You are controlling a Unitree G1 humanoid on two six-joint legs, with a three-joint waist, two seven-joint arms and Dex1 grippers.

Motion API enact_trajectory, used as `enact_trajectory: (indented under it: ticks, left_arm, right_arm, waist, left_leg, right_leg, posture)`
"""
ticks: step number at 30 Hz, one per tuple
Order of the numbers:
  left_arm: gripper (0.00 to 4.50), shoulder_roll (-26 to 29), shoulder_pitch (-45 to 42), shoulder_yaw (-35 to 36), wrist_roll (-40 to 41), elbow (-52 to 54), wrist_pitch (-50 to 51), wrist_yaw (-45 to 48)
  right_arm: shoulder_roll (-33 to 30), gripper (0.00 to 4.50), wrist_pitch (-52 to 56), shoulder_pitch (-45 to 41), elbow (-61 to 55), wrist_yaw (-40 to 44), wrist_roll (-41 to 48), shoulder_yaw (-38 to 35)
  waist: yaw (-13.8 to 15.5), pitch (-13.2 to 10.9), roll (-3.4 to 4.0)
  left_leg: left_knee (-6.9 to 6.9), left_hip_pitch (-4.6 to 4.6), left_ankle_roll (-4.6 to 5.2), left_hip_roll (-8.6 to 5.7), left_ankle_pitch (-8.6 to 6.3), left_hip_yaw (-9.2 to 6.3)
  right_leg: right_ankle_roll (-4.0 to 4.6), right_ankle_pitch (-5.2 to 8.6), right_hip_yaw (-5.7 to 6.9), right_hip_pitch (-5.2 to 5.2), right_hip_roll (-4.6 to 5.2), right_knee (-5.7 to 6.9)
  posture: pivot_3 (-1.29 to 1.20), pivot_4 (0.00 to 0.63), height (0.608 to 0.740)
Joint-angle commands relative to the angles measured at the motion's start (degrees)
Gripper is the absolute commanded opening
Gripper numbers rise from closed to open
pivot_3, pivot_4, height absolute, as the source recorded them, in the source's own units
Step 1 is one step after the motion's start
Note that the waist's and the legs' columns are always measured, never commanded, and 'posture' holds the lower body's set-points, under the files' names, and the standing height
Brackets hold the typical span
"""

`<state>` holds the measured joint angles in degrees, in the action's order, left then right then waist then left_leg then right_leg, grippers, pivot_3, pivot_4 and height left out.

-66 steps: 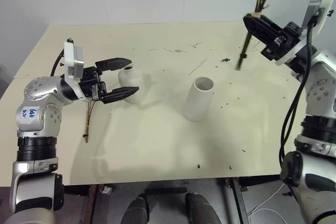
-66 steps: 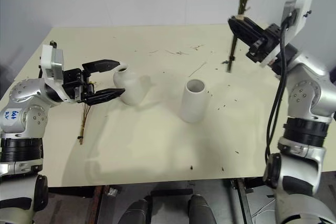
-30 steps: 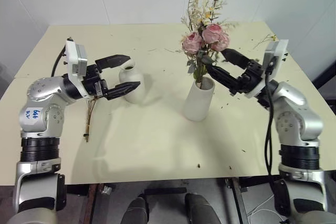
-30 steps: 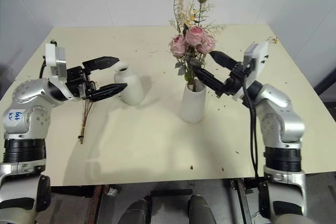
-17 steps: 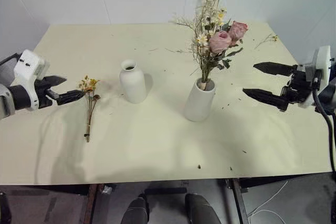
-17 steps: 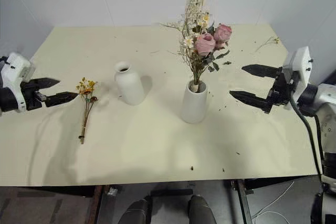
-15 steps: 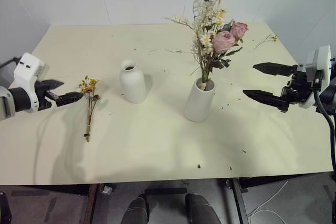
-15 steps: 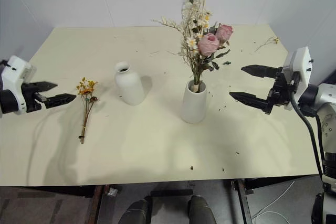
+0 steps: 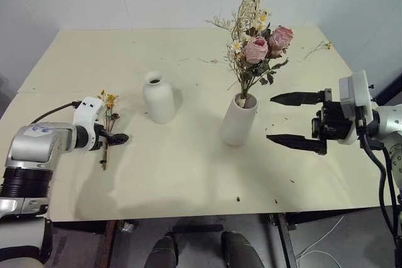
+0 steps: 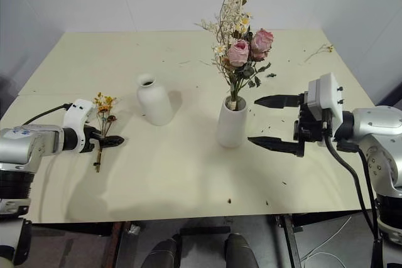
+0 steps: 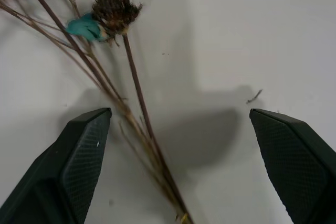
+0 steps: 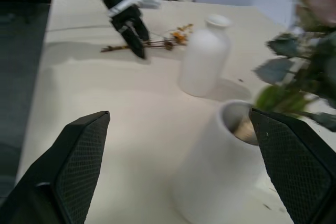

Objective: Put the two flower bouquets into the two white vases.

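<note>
From the head views: big bouquet [image 9: 254,48] upright in the tall vase [image 9: 239,120], pink roses on top. Small bouquet [image 9: 107,131] flat on the table [image 9: 188,174], stems toward the near edge, beside the bottle vase [image 9: 158,97]. Right gripper [image 9: 290,119] spread wide, empty.

Left wrist: left gripper [image 11: 181,163] wide open over thin brown stems.

Right wrist: tall vase's mouth and stems inside.
</note>
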<state>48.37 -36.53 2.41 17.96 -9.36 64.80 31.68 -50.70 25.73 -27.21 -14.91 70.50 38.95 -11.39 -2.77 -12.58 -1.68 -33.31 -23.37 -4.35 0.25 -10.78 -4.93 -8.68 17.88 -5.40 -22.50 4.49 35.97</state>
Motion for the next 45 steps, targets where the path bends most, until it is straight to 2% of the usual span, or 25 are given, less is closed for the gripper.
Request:
enact_trajectory:
  ticks: [1, 2, 14, 15, 19, 22, 25, 30, 33, 38, 45]
  left_arm:
    - [4.1, -1.1, 0.4, -0.2, -0.5, -0.1, 1.7, -0.5]
    - [3.9, -1.1, 0.5, -0.4, -0.5, 0.0, 1.9, -0.2]
    - [0.22, 1.0, 3.1, 1.1, -0.5, 0.9, 3.2, 0.4]
    - [0.04, 1.2, 3.0, 1.2, -0.9, 0.5, 2.5, 0.2]
    - [0.04, 0.6, -0.2, 3.8, -1.8, -3.5, -4.4, -0.6]
    - [0.04, -2.0, -3.5, 9.4, 1.7, -5.0, -13.4, 1.2]
    - [0.04, -7.1, -7.7, 17.7, 6.3, -6.3, -27.4, 1.7]
    - [0.04, -13.7, -15.2, 25.3, 13.1, -7.5, -39.2, 2.4]
    - [0.04, -16.0, -16.8, 25.0, 15.3, -7.3, -40.6, 4.4]
    - [0.04, -21.6, -19.1, 22.0, 18.0, -10.7, -46.7, 14.0]
    - [0.04, -25.2, -21.7, 19.7, 16.2, -22.5, -58.4, 24.8]
  right_arm:
    - [0.5, 4.5, 0.4, -0.3, -2.9, -0.2, 1.8, 0.0]
    - [0.6, 4.5, 0.5, -0.4, -3.0, -0.3, 1.9, 0.2]
    - [0.6, 4.5, -0.3, -1.0, -1.6, -0.2, 1.8, 0.2]
    - [0.7, 4.5, -0.5, -1.2, -1.4, -0.1, 1.7, 0.3]
    - [0.9, 4.5, -1.4, -1.5, -0.2, 0.5, 0.9, 0.8]
    - [0.9, 4.5, -2.2, -1.6, 0.8, 0.8, 0.2, 1.1]
    - [1.1, 4.5, -2.6, -1.8, 1.5, 0.3, -0.3, 1.2]
    - [1.6, 4.5, -3.0, -1.3, 1.7, -1.1, -1.0, 0.7]
    - [2.0, 4.5, -3.3, -1.1, 2.0, -1.6, -1.5, 0.7]
    - [3.7, 4.5, -4.0, -0.9, 2.0, -3.2, -2.5, 1.2]
    - [4.9, 4.5, -4.0, 0.3, 0.2, -5.9, -2.4, 0.3]
  waist:
    - [0.2, 0.0, 0.01]
    - [0.2, 0.0, 0.0]
    - [0.4, 0.0, 0.01]
    - [0.4, 0.0, 0.01]
    - [0.6, 0.0, 0.0]
    - [0.9, 0.0, -0.02]
    - [1.3, 0.0, -0.12]
    - [1.4, 0.0, -0.2]
    - [1.3, 0.0, -0.21]
    - [1.2, 0.0, -0.21]
    - [1.1, 0.0, -0.21]
  left_leg:
    - [-0.02, 0.0, 0.0, 0.0, 0.0, 0.0]
    - [-0.08, 0.02, 0.0, 0.0, 0.0, 0.0]
    - [-0.19, 0.02, -0.02, -0.02, -0.04, 0.03]
    - [-0.19, 0.02, -0.02, -0.02, -0.05, 0.03]
    - [-0.2, 0.04, -0.02, -0.01, -0.05, 0.03]
    - [-0.23, 0.02, -0.03, 0.0, -0.04, 0.03]
    - [-0.36, -0.11, -0.04, 0.0, -0.04, 0.03]
    - [-0.52, -0.3, -0.04, -0.02, -0.08, -0.03]
    - [-0.54, -0.29, -0.02, -0.03, -0.09, -0.03]
    - [-0.63, -0.28, -0.02, -0.03, -0.09, -0.03]
    - [-0.66, -0.29, -0.01, -0.03, -0.09, -0.01]
  right_leg:
    - [0.0, 0.0, 0.0, 0.0, 0.0, 0.02]
    - [0.0, 0.0, 0.0, 0.02, 0.0, 0.03]
    - [0.01, -0.02, -0.01, 0.08, 0.03, -0.02]
    - [0.01, -0.02, -0.01, 0.08, 0.03, -0.02]
    - [0.01, -0.02, -0.01, 0.08, 0.03, 0.0]
    - [0.03, -0.03, 0.0, 0.06, 0.03, 0.0]
    - [0.0, -0.08, 0.02, 0.04, 0.03, -0.05]
    - [-0.12, -0.18, 0.09, 0.02, 0.06, -0.11]
    - [-0.14, -0.18, 0.08, 0.04, 0.06, -0.12]
    - [-0.15, -0.19, 0.08, 0.05, 0.03, -0.05]
    - [-0.17, -0.22, 0.05, 0.03, 0.02, -0.06]
  posture:
    - [0.0, 0.15, 0.74]
    - [0.0, 0.15, 0.74]
    - [0.0, 0.15, 0.74]
    - [0.0, 0.15, 0.74]
    - [0.0, 0.15, 0.74]
    - [0.0, 0.15, 0.74]
    - [0.0, 0.15, 0.74]
    - [0.0, 0.15, 0.74]
    - [0.0, 0.15, 0.74]
    - [0.0, 0.15, 0.74]
    - [0.0, 0.15, 0.74]
